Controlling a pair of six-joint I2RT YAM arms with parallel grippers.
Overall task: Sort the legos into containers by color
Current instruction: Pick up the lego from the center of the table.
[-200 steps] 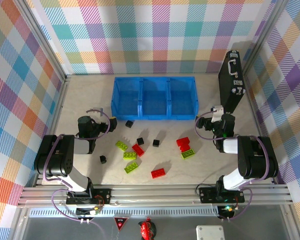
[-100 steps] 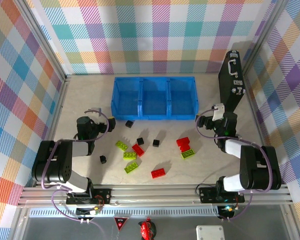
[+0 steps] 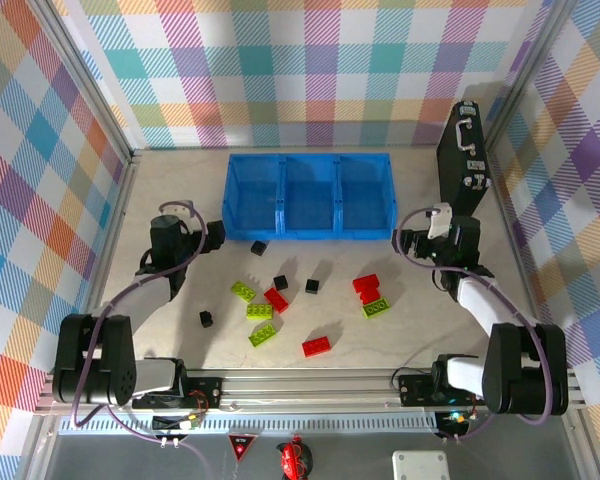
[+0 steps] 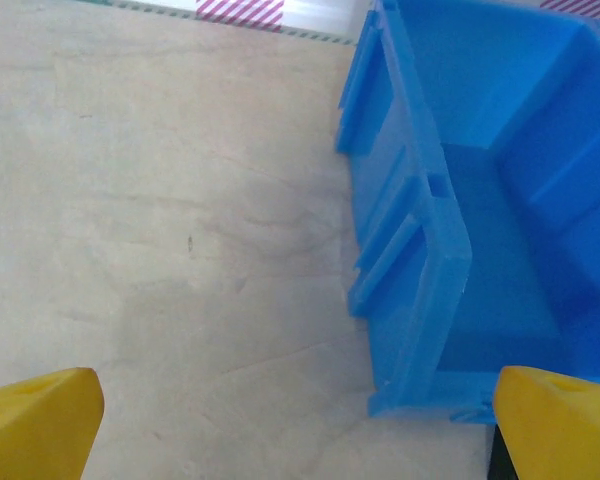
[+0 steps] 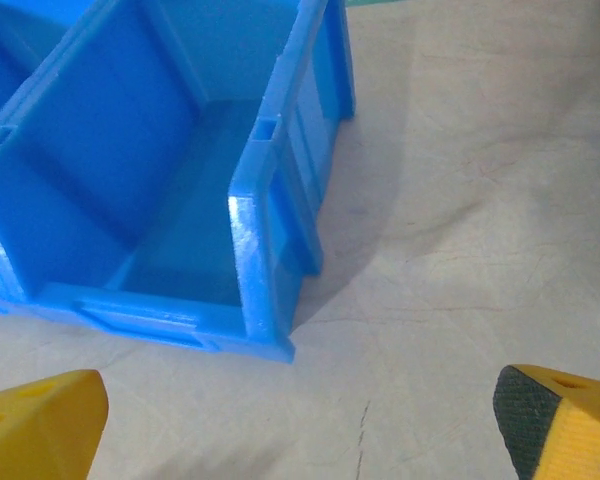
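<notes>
Idling wide open, empty: left gripper, right gripper flanking tray corners. Needing swing toward legos, pinching one brick squarely, nearest arm first.

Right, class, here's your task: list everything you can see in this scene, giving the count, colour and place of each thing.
table: one, pale beige, under everything.
tray: one, blue, three compartments in a row, far middle; nothing seen inside.
red bricks: about four, red, scattered in front of the tray.
green bricks: four, lime green, mixed among the red ones.
black cubes: four, black, small; one lies close to the tray's front wall.
briefcase: one, black, standing on edge at the far right.
left end effector: one, yellow, open, holding nothing, by the tray's left end.
right end effector: one, yellow, open, holding nothing, by the tray's right end.
</notes>
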